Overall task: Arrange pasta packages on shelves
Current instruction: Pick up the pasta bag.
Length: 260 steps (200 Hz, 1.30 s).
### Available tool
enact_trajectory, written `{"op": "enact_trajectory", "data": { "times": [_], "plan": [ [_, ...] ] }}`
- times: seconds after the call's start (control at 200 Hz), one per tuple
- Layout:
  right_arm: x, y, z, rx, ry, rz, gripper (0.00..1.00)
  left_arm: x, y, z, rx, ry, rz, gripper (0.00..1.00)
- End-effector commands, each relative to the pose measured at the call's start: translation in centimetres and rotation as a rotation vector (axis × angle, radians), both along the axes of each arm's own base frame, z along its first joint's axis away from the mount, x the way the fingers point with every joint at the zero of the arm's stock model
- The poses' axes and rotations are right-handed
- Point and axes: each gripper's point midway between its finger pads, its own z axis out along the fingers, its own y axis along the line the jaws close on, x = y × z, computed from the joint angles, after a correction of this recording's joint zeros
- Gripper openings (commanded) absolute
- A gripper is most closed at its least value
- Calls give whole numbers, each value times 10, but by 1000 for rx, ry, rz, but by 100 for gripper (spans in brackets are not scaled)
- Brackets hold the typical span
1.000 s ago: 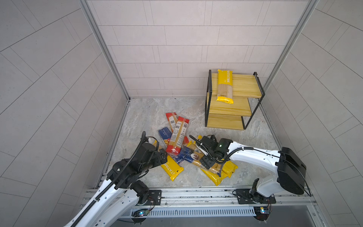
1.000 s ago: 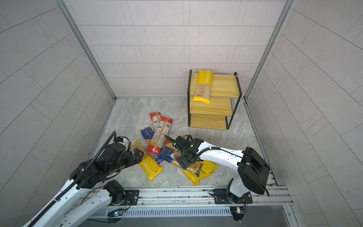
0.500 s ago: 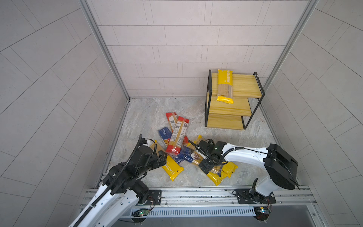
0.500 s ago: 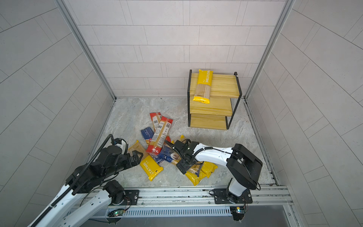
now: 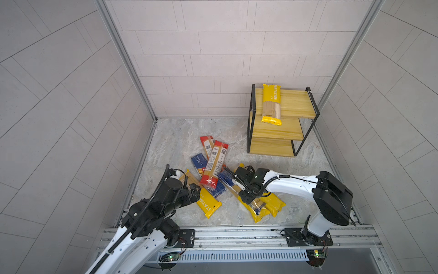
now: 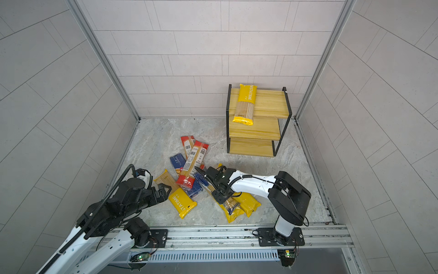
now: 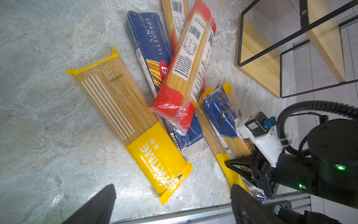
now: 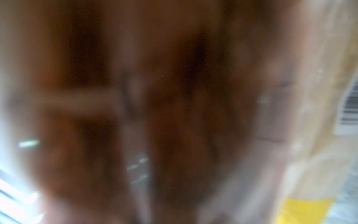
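The pasta packages (image 5: 214, 163) lie heaped on the surface (image 5: 170, 142), one yellow pack (image 5: 271, 104) atop the shelves (image 5: 294, 104); jaws of the right arm (image 5: 291, 187) sit on a blue-topped pack (image 7: 220, 114), whether clamped cannot be told; jaws of the left arm (image 5: 151, 208) stand apart; packs touching it may drag along on lifting.

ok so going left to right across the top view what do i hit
left gripper → top red-ended pack → right gripper → shelves, with a yellow pack on the top tier

Pale grey tiled walls (image 5: 213, 59), marbled grey stone floor (image 5: 180, 132), aluminium corner posts (image 5: 126, 59), metal rail along front (image 5: 237, 234)
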Motion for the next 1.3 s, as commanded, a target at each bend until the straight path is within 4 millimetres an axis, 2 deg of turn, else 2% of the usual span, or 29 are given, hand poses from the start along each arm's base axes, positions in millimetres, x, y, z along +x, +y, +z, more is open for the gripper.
{"op": "enact_trajectory", "data": {
  "times": [0.0, 0.065, 0.2, 0.35, 0.405, 0.48, 0.555, 0.67, 0.856, 1.196, 1.296],
  "plan": [
    [-17, 17, -12, 107, 106, 21, 19, -1, 5, 4, 11, -3, 16, 98],
    [-12, 18, -4, 155, 117, 2, 16, -1, 6, 6, 15, -6, 18, 98],
    [-5, 15, 2, 241, 166, -48, 17, 0, 5, 7, 17, -6, 15, 98],
    [0, 6, -5, 272, 213, -95, 24, 2, 3, 7, 19, -2, 11, 98],
    [0, 4, -9, 284, 226, -112, 30, 3, 3, 7, 26, 0, 10, 98],
    [1, 4, -10, 314, 245, -127, 32, 5, 2, 8, 33, 3, 8, 98],
    [2, 3, -10, 336, 256, -140, 40, 6, 1, 9, 34, 4, 6, 98],
    [4, -1, -10, 375, 283, -167, 41, 7, 0, 11, 34, 2, 6, 98],
    [8, -11, -9, 441, 328, -222, 39, 10, -4, 11, 30, 6, 0, 98],
    [25, -27, 8, 579, 359, -320, 33, 19, -16, 21, 16, -1, -34, 98],
    [31, -30, 13, 592, 344, -346, 24, 21, -16, 24, 22, -5, -35, 98]
  ]
}}
